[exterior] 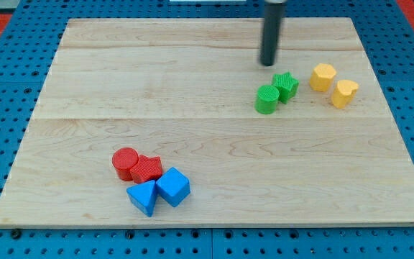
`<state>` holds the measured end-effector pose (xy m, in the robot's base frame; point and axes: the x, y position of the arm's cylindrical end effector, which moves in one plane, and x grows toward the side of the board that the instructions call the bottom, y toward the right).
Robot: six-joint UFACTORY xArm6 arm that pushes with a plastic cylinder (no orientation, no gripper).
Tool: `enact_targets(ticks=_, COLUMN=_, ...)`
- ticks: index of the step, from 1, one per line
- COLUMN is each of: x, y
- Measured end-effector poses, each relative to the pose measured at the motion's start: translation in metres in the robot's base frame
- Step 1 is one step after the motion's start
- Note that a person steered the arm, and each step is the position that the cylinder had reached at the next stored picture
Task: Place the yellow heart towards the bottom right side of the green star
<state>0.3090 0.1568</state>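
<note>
The yellow heart (344, 93) lies at the view's right, to the right of the green star (286, 85) and slightly lower. A yellow hexagon-like block (323, 76) sits just up-left of the heart. A green cylinder (267, 99) touches the star's lower left. My tip (267, 64) is above the star, slightly to its left, well left of the heart and touching no block.
A red cylinder (125, 162), a red star-like block (146, 168), a blue triangle (144, 196) and a blue cube (172, 186) cluster at the view's bottom left. The wooden board (214, 151) sits on a blue pegboard.
</note>
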Motion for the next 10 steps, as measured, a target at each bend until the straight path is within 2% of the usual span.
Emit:
enact_targets(ticks=1, x=0.008, y=0.067)
enact_targets(ticks=2, x=0.044, y=0.062)
enact_targets(ticks=3, x=0.053, y=0.058)
enact_targets(ticks=4, x=0.037, y=0.121)
enact_targets(ticks=5, x=0.071, y=0.167)
enact_targets(ticks=6, x=0.091, y=0.126)
enact_targets(ticks=8, x=0.088, y=-0.003)
enact_targets(ticks=9, x=0.087, y=0.002)
enact_targets(ticks=10, x=0.068, y=0.058)
